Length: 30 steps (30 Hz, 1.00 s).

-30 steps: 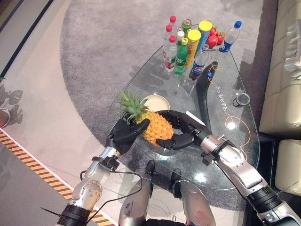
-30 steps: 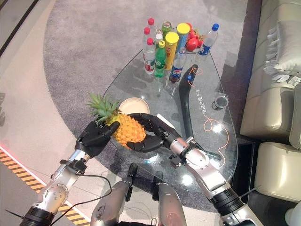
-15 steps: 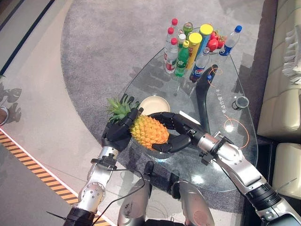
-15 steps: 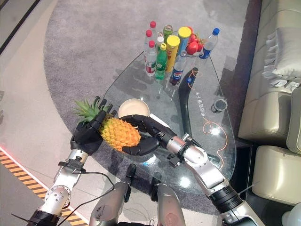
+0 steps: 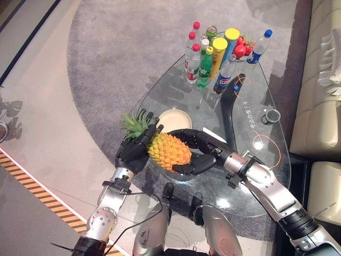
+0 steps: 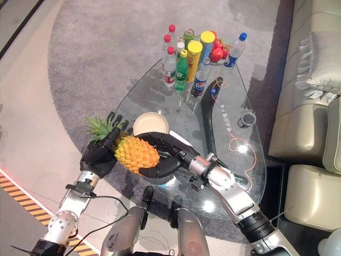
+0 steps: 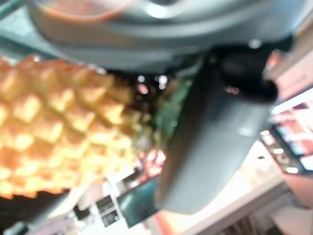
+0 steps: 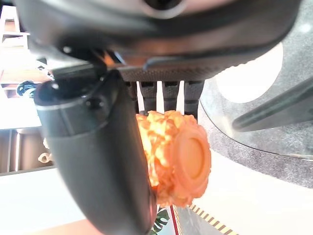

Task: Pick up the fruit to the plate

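Observation:
A pineapple (image 5: pixel 168 150) with an orange body and green crown is held lying on its side between both hands, above the near left edge of the glass table (image 5: pixel 256 176). My left hand (image 5: pixel 132 153) curls round its crown end. My right hand (image 5: pixel 198 152) curls round its base end, with the thumb under it. The right wrist view has the pineapple's flat base (image 8: pixel 188 161) past my right hand's fingers (image 8: pixel 164 90). In the left wrist view the fruit's scaly skin (image 7: pixel 54 127) lies beside my left thumb (image 7: pixel 220 132). A cream plate (image 5: pixel 175 119) lies on the table just beyond the pineapple.
Several bottles and tall cans (image 5: pixel 210 53) stand at the table's far end, with red fruit (image 5: pixel 240 49) beside them. A small dark cup (image 5: pixel 271 116) sits at the right. A pale sofa (image 5: pixel 319 106) runs along the right side. Grey carpet (image 5: pixel 128 53) lies around the table.
Both hands have carried the pineapple to the left and lifted it a little; it is still above the table's left edge. The camera has shifted slightly.

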Motion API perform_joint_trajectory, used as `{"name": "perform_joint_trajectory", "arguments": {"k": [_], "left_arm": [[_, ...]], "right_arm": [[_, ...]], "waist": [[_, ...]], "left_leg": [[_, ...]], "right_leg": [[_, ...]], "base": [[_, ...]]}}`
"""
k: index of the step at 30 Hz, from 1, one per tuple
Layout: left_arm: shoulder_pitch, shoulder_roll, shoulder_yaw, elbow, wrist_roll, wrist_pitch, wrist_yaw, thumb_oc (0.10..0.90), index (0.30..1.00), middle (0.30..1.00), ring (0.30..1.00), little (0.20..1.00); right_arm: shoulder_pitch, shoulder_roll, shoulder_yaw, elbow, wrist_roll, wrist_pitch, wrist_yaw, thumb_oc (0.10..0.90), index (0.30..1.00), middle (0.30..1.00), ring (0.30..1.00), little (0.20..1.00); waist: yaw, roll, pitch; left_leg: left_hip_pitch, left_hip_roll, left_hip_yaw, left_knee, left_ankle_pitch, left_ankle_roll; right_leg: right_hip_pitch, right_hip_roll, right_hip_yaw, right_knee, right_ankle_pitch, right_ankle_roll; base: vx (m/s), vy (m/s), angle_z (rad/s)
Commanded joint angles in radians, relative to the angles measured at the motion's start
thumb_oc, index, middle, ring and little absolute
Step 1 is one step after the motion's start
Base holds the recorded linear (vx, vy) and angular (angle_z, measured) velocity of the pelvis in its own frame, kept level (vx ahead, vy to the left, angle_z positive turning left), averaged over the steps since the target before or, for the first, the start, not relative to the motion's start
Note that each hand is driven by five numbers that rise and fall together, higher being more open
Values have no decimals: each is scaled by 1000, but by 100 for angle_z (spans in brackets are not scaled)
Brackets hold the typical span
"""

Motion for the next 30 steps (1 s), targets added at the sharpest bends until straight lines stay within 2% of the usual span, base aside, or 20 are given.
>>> {"name": "perform_joint_trajectory", "arguments": {"k": [1, 9, 15, 22, 30], "left_arm": [[-34, -50, -88, -194, -53, -29, -194, 100, 300, 300, 300, 200], [-36, -59, -77, -191, -101, -93, -203, 100, 300, 300, 300, 200], [-39, -79, -63, -192, -143, -103, -242, 100, 300, 300, 300, 200], [-45, -104, -51, -198, -226, -168, -294, 100, 300, 300, 300, 200], [-55, -116, -49, -200, -226, -195, -299, 100, 300, 300, 300, 200]], "right_arm": [[-24, 78, 111, -180, 21, -104, 63, 100, 300, 300, 300, 200], [-18, 86, 110, -175, 11, -100, 43, 100, 300, 300, 300, 200], [-15, 99, 102, -163, 1, -105, 39, 100, 300, 300, 300, 200], [-7, 114, 96, -153, -3, -104, 42, 100, 300, 300, 300, 200], [-5, 128, 100, -140, -20, -87, 19, 100, 300, 300, 300, 200]], "waist": [[-11, -32, -101], [-12, -38, -101], [-10, -43, -99], [-12, -49, -99], [-9, -55, -100]], "left_leg": [[0, -57, -2, 109, -101, 30], [5, -58, 13, 107, -106, 32], [6, -57, 22, 106, -109, 33], [11, -55, 29, 103, -112, 32], [12, -53, 34, 103, -114, 30]], "right_leg": [[106, 25, 60, -139, 57, 28], [106, 20, 54, -146, 61, 33], [107, 17, 48, -149, 63, 34], [111, 16, 46, -154, 64, 33], [114, 13, 40, -154, 63, 33]], "base": [[0, 0, 0], [0, 0, 0], [0, 0, 0], [0, 0, 0], [0, 0, 0]]}}
